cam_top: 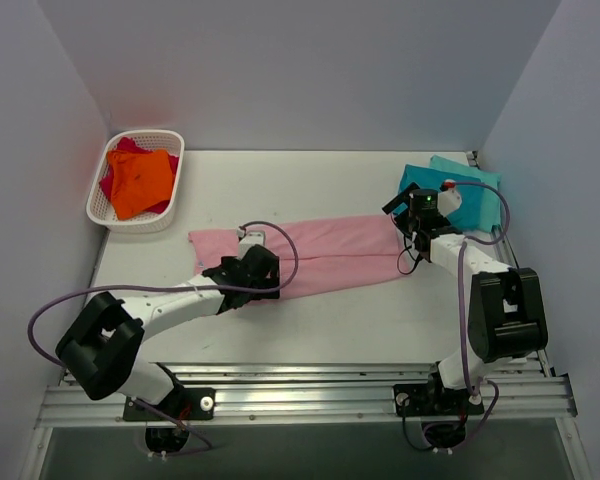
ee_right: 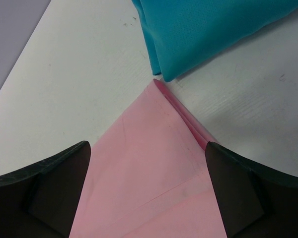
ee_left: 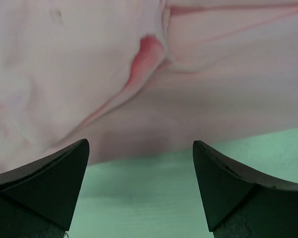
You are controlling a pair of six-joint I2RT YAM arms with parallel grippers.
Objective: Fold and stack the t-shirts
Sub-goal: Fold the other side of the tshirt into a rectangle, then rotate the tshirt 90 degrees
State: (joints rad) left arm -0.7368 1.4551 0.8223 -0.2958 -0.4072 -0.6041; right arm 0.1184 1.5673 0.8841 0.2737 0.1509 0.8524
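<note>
**Pink tee lies as a long band; both grippers spread wide above it**

The light pink t-shirt [cam_top: 325, 255] is soft, matte cotton. It lies flat across the middle of the white table [cam_top: 330, 330] as a long, narrow strip running from left of centre to the right side. A lengthwise crease runs along it. In the left wrist view the cloth rumples into shallow folds, with one deeper pocket showing a stronger pink. In the right wrist view its right end comes to a sharp corner, where stacked layers show along one edge.

The left gripper [cam_top: 248, 272] sits over the near edge of the strip. Its dark wedge-shaped fingers [ee_left: 49, 178] stand far apart with nothing between them, only the hem and bare table below. The right gripper [cam_top: 412, 222] hangs over the right-hand corner, also spread wide and gripping nothing.

Just beyond that corner lies the folded teal t-shirt [ee_right: 203, 29], a finely woven cloth with a rounded fold at its edge. Its corner sits just beside the pink tip, and I cannot tell whether they touch. From above, a lighter turquoise t-shirt [cam_top: 465, 168] shows at the back of the same pile. The right arm covers part of the pile's left side.

At the far left corner stands a white lattice plastic basket [cam_top: 98, 200], holding an orange cloth [cam_top: 140, 182] over a red one [cam_top: 122, 148]. Purple cables loop from both arms.
</note>
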